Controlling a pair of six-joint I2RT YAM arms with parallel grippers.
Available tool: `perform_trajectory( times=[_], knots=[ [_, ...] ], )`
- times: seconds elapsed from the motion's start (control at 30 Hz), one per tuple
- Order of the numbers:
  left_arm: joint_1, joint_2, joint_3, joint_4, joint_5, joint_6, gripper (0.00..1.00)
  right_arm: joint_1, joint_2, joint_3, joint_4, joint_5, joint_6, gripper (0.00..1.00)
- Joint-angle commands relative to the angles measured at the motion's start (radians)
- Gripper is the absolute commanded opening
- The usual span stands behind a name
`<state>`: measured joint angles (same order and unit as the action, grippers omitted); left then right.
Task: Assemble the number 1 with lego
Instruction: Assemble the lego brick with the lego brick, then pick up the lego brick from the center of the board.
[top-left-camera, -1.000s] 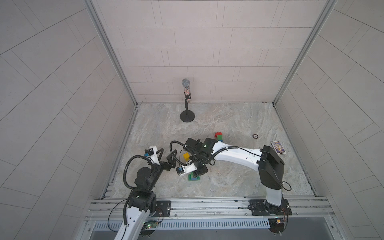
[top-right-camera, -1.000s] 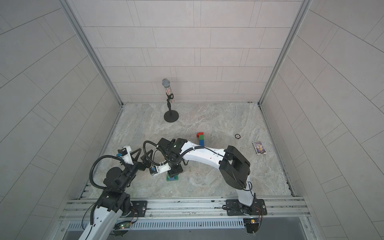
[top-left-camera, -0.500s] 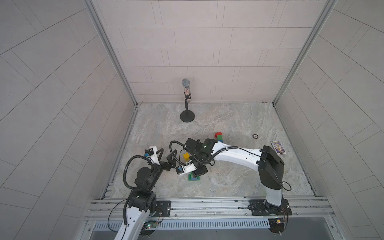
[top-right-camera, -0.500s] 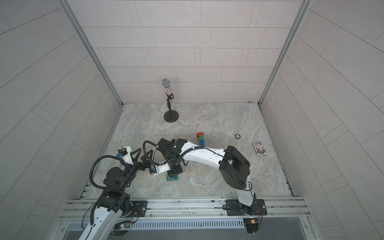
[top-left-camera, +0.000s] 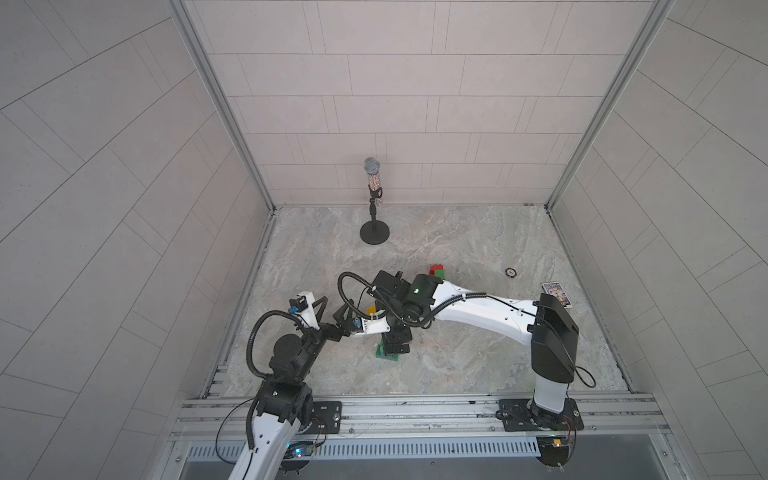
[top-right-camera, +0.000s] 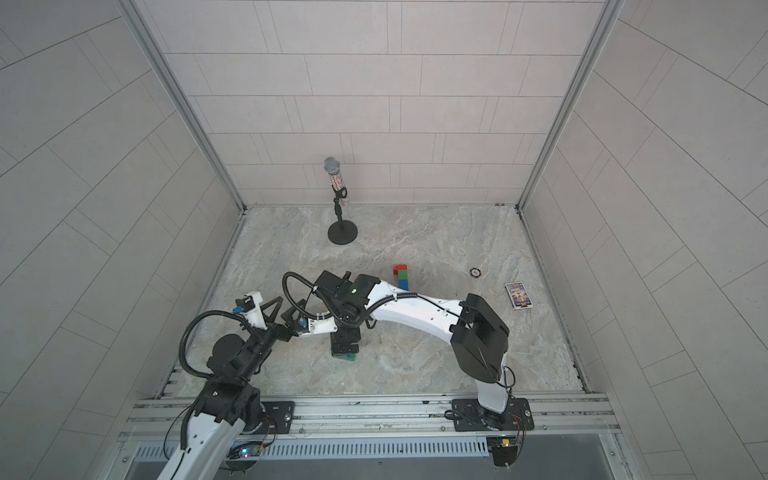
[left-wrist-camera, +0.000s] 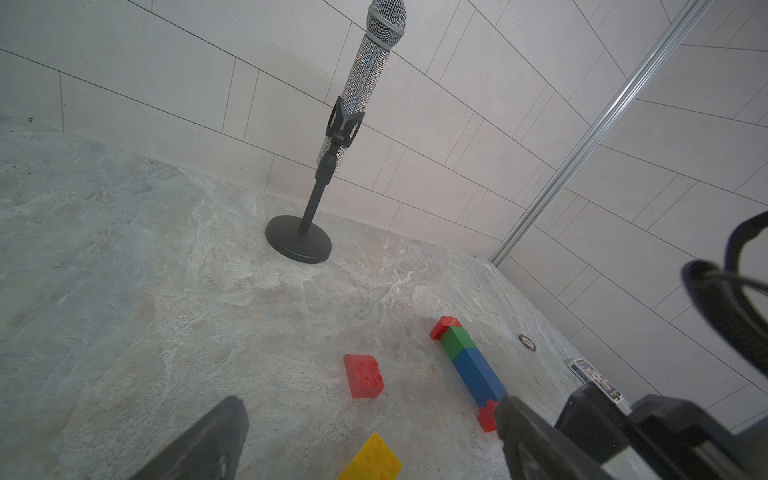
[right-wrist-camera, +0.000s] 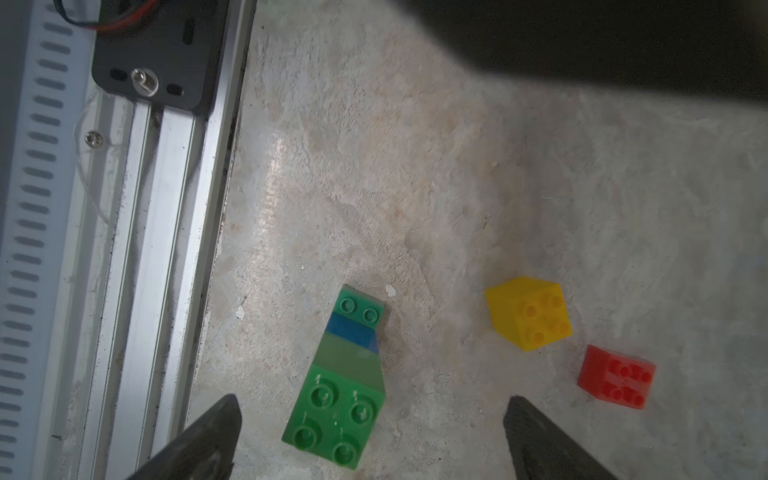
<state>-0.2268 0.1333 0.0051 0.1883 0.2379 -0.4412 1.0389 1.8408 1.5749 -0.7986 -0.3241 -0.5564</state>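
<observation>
My right gripper (right-wrist-camera: 372, 436) stands open straight above an upright lego stack (right-wrist-camera: 336, 415): a green square brick on a blue one, on a longer green base brick (right-wrist-camera: 359, 309). Its fingers (right-wrist-camera: 199, 440) are apart from the stack on both sides. In both top views this stack (top-left-camera: 384, 355) (top-right-camera: 349, 356) shows only partly under the right gripper (top-left-camera: 397, 345). A loose yellow brick (right-wrist-camera: 530, 318) (left-wrist-camera: 372, 459) and a red brick (right-wrist-camera: 615, 376) (left-wrist-camera: 363, 376) sit nearby. A red-green-blue-red column (left-wrist-camera: 469, 365) (top-right-camera: 402, 276) lies farther back. My left gripper (left-wrist-camera: 370, 440) (top-left-camera: 332, 309) is open and empty, facing the yellow brick.
A glittery microphone on a black stand (top-left-camera: 374, 208) rises at the back. A small ring (top-left-camera: 509, 272) and a picture card (top-left-camera: 557, 294) lie at the right. The aluminium rail (top-left-camera: 415, 409) runs along the front edge, close to the stack.
My right gripper has gone from shut to open, leaving the green brick on top of the stack. My right arm has shifted and turned a little; my left arm stays about where it was.
</observation>
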Motion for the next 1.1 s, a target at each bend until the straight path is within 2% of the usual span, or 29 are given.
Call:
perform_trajectory(
  times=[0.0, 0.1, 0.17, 0.23, 0.4, 0.47, 0.57, 0.63, 0.8, 1.07],
  knots=[
    [0.001, -0.009, -0.020, 0.016, -0.005, -0.005, 1.00, -0.017, -0.078, 0.040, 0.056, 0.018, 0.134, 0.99],
    [0.000, -0.009, -0.020, 0.016, -0.006, -0.005, 1.00, -0.072, -0.091, 0.066, 0.113, 0.072, 0.377, 0.99],
    [0.001, -0.010, -0.020, 0.015, -0.005, -0.005, 1.00, -0.140, -0.060, 0.117, 0.083, -0.002, 0.483, 0.99],
    [0.001, -0.011, -0.020, 0.014, -0.006, -0.005, 1.00, -0.188, -0.029, 0.146, 0.070, -0.040, 0.510, 0.99],
    [0.001, -0.012, -0.020, 0.011, -0.006, -0.005, 1.00, -0.203, 0.039, 0.163, 0.079, 0.031, 0.530, 1.00],
    [0.001, -0.012, -0.020, 0.011, -0.009, -0.006, 1.00, -0.202, 0.106, 0.217, 0.031, 0.090, 0.574, 0.88],
    [0.001, -0.012, -0.020, 0.011, -0.007, -0.007, 1.00, -0.200, 0.228, 0.326, -0.063, 0.139, 0.653, 0.74],
    [0.001, -0.012, -0.020, 0.011, -0.008, -0.006, 1.00, -0.186, 0.295, 0.390, -0.112, 0.180, 0.695, 0.70],
    [0.001, -0.015, -0.019, 0.010, -0.005, -0.005, 1.00, -0.158, 0.341, 0.370, -0.077, 0.295, 0.792, 0.72],
    [0.001, -0.018, -0.019, 0.008, -0.006, -0.005, 1.00, -0.125, 0.359, 0.324, -0.022, 0.295, 0.830, 0.71]
  ],
)
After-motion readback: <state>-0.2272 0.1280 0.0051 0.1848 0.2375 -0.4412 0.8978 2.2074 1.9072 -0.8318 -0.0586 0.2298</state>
